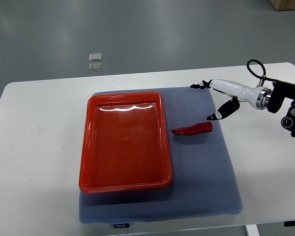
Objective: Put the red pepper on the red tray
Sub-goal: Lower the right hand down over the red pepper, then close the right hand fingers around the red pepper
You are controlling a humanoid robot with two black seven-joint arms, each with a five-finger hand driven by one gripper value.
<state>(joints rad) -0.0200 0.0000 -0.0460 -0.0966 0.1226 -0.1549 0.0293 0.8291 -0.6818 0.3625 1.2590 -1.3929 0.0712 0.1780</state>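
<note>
Top view: the red pepper (192,130) lies on the blue mat (206,187), just right of the red tray (88,147), its long side pointing from 9 to 3 o'clock. The right hand (217,101) hangs near it at about 1 o'clock, fingers spread wide and holding nothing. No left hand shows, so I think the right one is best for the grab.

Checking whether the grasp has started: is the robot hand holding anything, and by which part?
Nothing is held. The right robot hand is open above the mat, apart from the red pepper, which lies on the mat beside the red tray.
</note>
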